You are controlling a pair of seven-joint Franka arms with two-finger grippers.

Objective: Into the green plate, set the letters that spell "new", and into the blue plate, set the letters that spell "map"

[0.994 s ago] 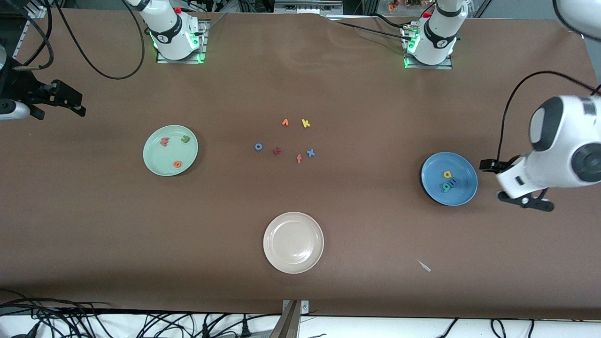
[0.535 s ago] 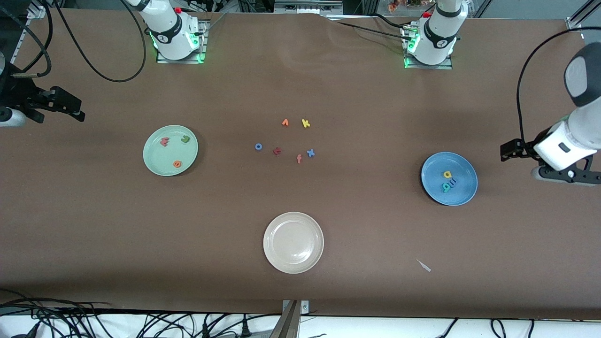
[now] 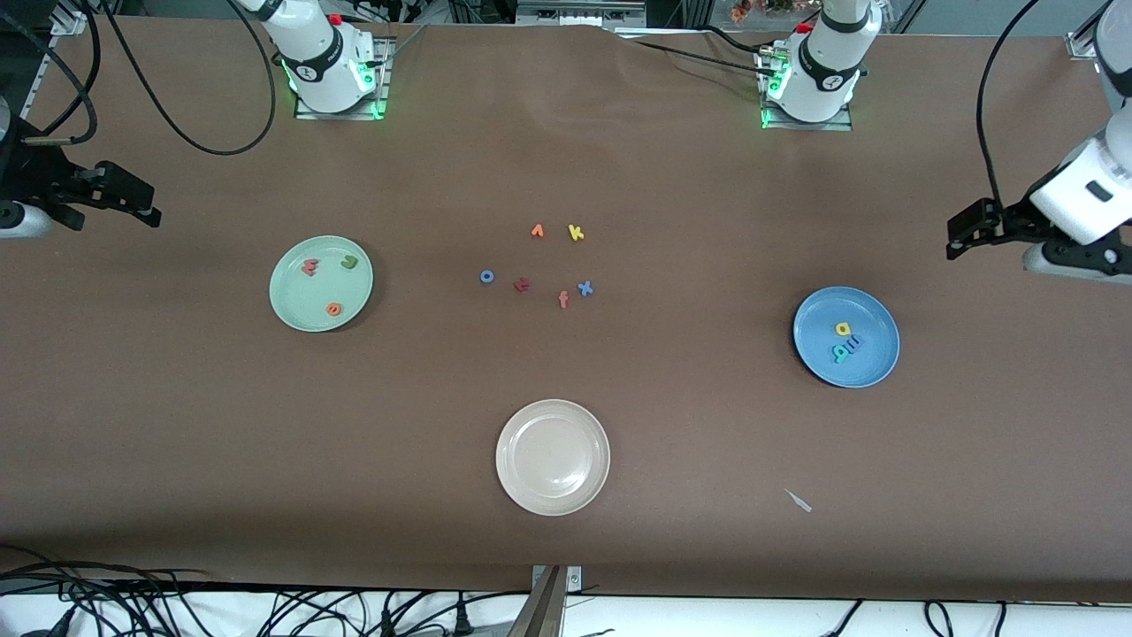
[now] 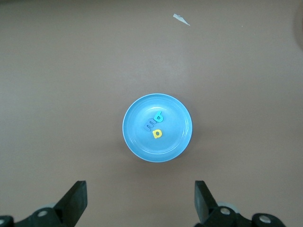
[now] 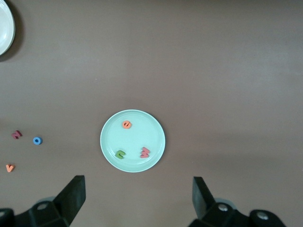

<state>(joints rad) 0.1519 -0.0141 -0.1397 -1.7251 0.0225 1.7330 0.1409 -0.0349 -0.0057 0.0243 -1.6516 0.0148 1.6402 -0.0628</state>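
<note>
The round pale mint-green plate (image 3: 321, 283) held the three foam letters of "new": the salmon-pink "w" (image 3: 309, 267), the green "n" (image 3: 350, 262) and the orange "e" (image 3: 333, 309), each lying apart from the others. The right gripper (image 3: 133, 202) hung high at the right arm's end of the table, near that plate but off to its side, with its fingers (image 5: 71, 195) spread wide and holding nothing.

The round mid-blue plate (image 3: 846, 336) held the letters of "map": the yellow "a" (image 3: 843, 329), the periwinkle-blue "m" (image 3: 852, 342) and the teal "p" (image 3: 840, 354), bunched close together. The left gripper (image 3: 968, 232) hung high at the left arm's end of the table, beside that plate rather than over it, its fingers (image 4: 74, 200) likewise wide apart and empty.

Between the two grippers, near the table's middle, lay the spare foam letters: an orange "v" (image 3: 537, 231), a yellow "k" (image 3: 576, 233), a blue "o" (image 3: 487, 276), a dark red letter (image 3: 523, 284), a salmon "f" (image 3: 563, 300) and a blue "x" (image 3: 585, 287). A round beige plate (image 3: 553, 456) sat nearer to the front camera than those letters, and a small pale scrap (image 3: 799, 501) lay on the brown table (image 3: 177, 425) nearer to the camera than the blue plate.
</note>
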